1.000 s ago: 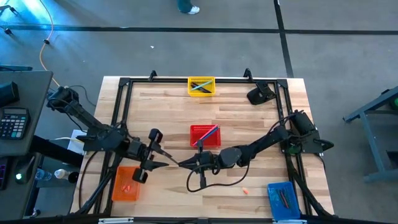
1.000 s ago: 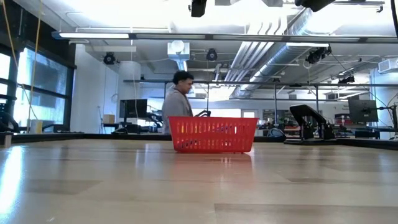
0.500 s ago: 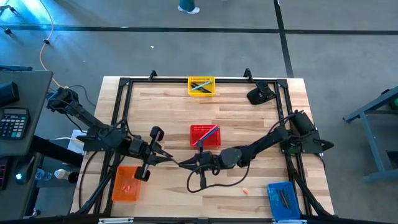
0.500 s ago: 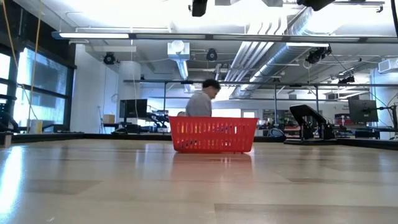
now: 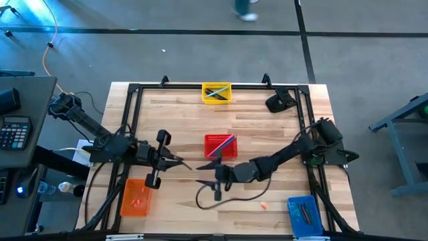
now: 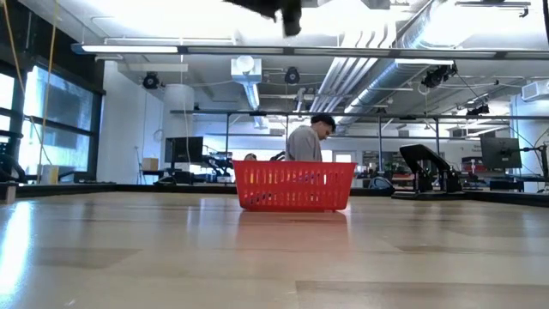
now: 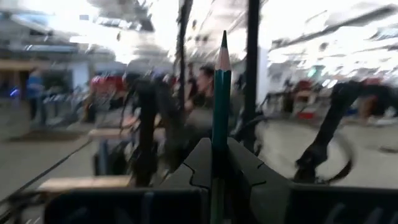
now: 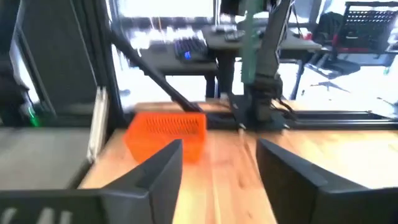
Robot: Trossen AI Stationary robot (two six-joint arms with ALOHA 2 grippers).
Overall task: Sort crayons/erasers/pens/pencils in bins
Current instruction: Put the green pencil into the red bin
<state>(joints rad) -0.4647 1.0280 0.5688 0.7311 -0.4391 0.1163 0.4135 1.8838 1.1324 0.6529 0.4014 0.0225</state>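
Meanwhile L pincer [image 7: 217, 163] pinches teal pencil [image 7: 221, 93]; R pincer [image 8: 217, 163] spread; red bin [image 5: 220, 145] holds pencils.

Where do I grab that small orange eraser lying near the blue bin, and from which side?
Straddle the eraser across its middle, coming straight down: it's a tiny lump flat on the table, nothing beside it. Use the open right hand; the left hand holds a teal pencil.

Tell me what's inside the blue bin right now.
The blue bin at the table's near right corner holds two slim dark sticks, likely pens. The high view cannot show anything beneath them.
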